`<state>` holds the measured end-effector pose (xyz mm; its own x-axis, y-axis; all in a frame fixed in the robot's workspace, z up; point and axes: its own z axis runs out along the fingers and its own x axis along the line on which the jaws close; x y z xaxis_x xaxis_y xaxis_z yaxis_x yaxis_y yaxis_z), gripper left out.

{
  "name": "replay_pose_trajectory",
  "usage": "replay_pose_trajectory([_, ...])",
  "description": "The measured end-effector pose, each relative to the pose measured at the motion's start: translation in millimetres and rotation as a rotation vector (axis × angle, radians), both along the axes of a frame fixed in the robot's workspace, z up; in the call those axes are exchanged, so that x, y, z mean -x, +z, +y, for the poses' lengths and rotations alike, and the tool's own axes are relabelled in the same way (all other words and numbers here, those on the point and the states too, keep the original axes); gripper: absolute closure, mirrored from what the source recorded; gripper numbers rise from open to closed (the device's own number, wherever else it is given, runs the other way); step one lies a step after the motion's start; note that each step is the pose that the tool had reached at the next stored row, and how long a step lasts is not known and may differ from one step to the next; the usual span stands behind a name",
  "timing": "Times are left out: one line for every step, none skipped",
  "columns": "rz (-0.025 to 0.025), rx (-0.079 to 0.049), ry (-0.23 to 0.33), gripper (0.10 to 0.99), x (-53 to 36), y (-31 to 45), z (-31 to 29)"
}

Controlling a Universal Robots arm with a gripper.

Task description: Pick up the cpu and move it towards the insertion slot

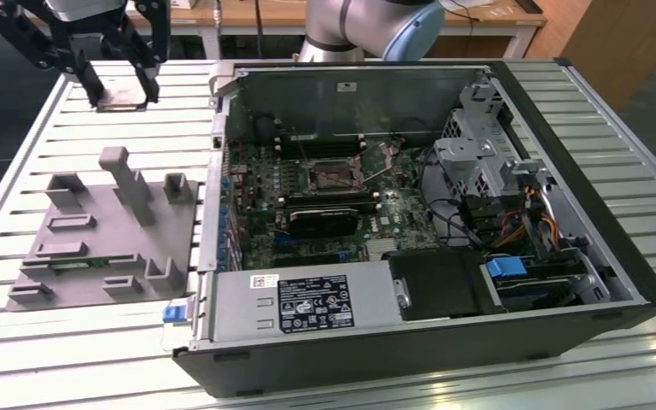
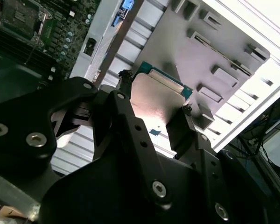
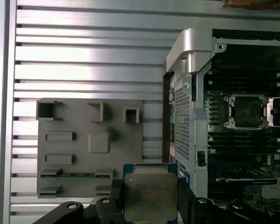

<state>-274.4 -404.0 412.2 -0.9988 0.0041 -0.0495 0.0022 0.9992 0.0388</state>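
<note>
I have the tool (image 3: 150, 198) clamped on the cpu (image 3: 150, 194), raised above the counter (image 1: 100, 141), well apart from the slot (image 1: 337, 178).

1. The small square cpu with a silvery-grey metal top and green edge (image 3: 150, 196) sits clamped between the black fingers (image 3: 115, 196) of the gripper (image 3: 150, 201).
2. Beyond it lies a flat grey plastic plate with raised blocks (image 3: 79, 154) on the ribbed silver metal surface (image 3: 84, 60).
3. Inside the open computer case (image 3: 189, 46), the square metal-framed insertion slot (image 3: 247, 112) sits on the board, well apart from the cpu.
</note>
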Motion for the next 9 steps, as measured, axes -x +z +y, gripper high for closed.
replay_pose_trajectory([0.0001,0.0,0.0,0.545,-2.5,0.0,0.0])
replay_pose_trajectory([0.0002,0.0,0.0,0.545,-5.1,0.0,0.0])
replay_pose_trajectory([0.0002,0.0,0.0,0.545,-7.5,0.0,0.0])
replay_pose_trajectory([0.0003,0.0,0.0,0.545,-9.8,0.0,0.0])
replay_pose_trajectory([0.0004,0.0,0.0,0.545,-12.4,0.0,0.0])
replay_pose_trajectory([0.0005,0.0,0.0,0.545,-14.9,0.0,0.0])
replay_pose_trajectory([0.0006,0.0,0.0,0.545,-17.4,0.0,0.0])
replay_pose_trajectory([0.0006,0.0,0.0,0.545,-19.9,0.0,0.0])
replay_pose_trajectory([0.0008,0.0,0.0,0.545,-22.7,0.0,0.0])
